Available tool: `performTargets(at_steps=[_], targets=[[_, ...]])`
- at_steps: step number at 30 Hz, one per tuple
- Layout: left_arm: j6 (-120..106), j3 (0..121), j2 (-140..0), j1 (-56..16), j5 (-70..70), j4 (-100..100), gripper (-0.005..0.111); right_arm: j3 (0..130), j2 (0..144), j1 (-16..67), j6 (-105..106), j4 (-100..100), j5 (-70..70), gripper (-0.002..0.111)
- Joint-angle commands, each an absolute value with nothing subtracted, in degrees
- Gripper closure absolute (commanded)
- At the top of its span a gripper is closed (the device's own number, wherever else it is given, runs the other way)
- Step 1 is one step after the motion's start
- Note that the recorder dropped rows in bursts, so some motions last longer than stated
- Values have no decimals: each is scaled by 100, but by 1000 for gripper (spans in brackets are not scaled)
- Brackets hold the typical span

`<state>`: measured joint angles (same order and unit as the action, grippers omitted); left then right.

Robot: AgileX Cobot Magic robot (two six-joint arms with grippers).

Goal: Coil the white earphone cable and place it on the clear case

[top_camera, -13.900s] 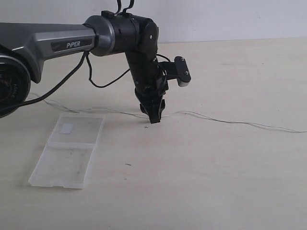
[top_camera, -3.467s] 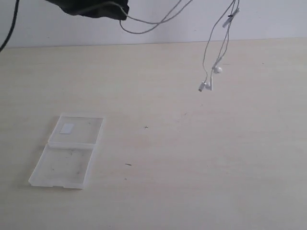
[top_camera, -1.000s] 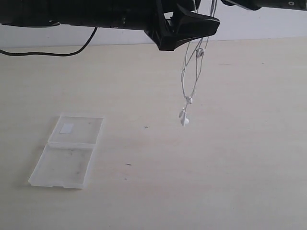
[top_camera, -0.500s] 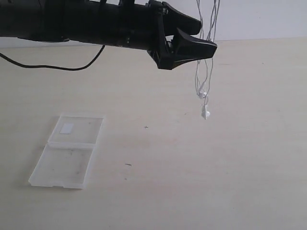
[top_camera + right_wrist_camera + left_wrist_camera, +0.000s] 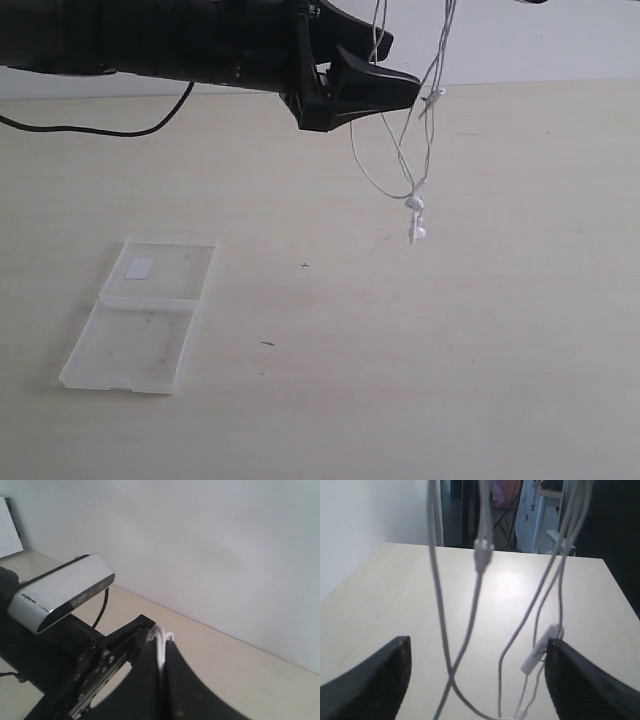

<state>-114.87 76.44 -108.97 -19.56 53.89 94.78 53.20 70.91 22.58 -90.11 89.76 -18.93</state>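
We see one white earphone cable [image 5: 436, 94] hanging in the air right of the scene's middle, its long axis close to vertical. Its upper end is pinched between the pressed-together fingers of the right gripper [image 5: 161, 665], from whose tip a short white loop [image 5: 162, 642] sticks out. Its lower end points down and finishes in two earbuds [image 5: 417, 232], one just above the other. We count several strands, one of them bowing out to the left, and one inline piece [image 5: 539, 653]. The left gripper [image 5: 404, 65] reaches in level from the left with its two fingers spread wide. In the left wrist view the strands pass between those fingers [image 5: 375, 680], and the inline piece lies just beside one of them; we cannot tell whether it touches. One clear case [image 5: 140, 315] lies open and flat on the table [image 5: 450, 350] at the left, well apart from the cable. Its two halves are set end to end, its long axis runs away from the camera, and one white sticker [image 5: 139, 266] sits on the farther half. A wide stretch of tabletop separates the case from the spot beneath the earbuds, and the table's far edge meets the wall.
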Motion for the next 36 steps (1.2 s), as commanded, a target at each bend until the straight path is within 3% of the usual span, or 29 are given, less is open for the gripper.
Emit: performTargets(at_steps=[1,10,36], targets=[[-11610,7646,-10840,-1865,5495,9423,35,5356,7053,2264,-9229,9330,-2124,108],[-11610,7646,-10841,-1743,6643,9400,35,5356,7053,2264,-9479,9738,-2089,108],[-11955,7646,-11366,-2229,6432,9995,35,5592,7075,2264,-9670,9590,-2125,108]])
